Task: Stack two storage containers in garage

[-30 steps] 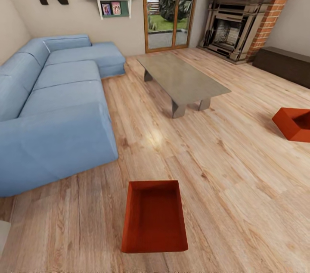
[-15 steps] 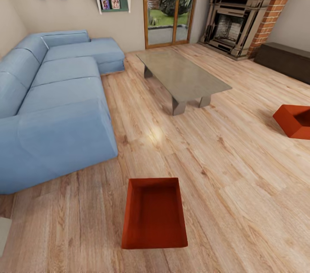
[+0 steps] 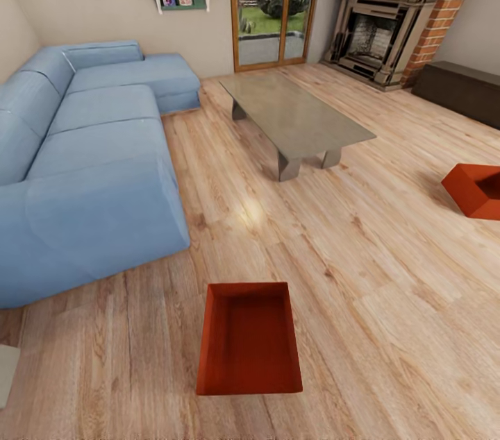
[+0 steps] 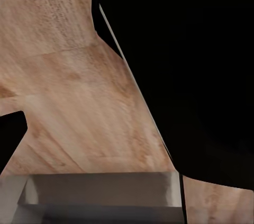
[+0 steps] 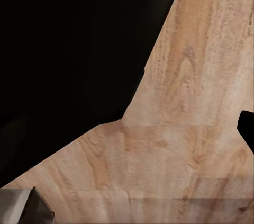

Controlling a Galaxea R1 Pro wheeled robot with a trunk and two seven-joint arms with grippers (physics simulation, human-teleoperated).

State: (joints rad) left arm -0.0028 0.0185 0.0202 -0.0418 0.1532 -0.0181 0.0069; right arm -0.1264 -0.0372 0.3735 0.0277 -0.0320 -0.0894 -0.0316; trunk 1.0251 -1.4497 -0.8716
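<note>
Two red-orange open-topped storage containers stand on the light wood plank floor of the living room. The nearer container (image 3: 249, 339) sits upright just ahead of me, low in the head view, empty inside. The second container (image 3: 478, 189) is at the right edge of the head view, cut off by the frame. Both wrist views look down on wood planks beside large black shapes. A small dark tip (image 4: 9, 136) shows at the edge of the left wrist view and another dark tip (image 5: 247, 128) in the right wrist view; the frames do not show how the jaws stand.
A blue corner sofa (image 3: 90, 148) fills the left side. A grey low table (image 3: 295, 119) stands ahead in the middle, with the brick fireplace (image 3: 389, 23) and a dark cabinet (image 3: 462, 89) behind right. Bare planks lie between the containers.
The whole head view has shifted slightly, so the camera has moved: the far wall and table sit a little higher and nearer. The containers themselves have not moved.
</note>
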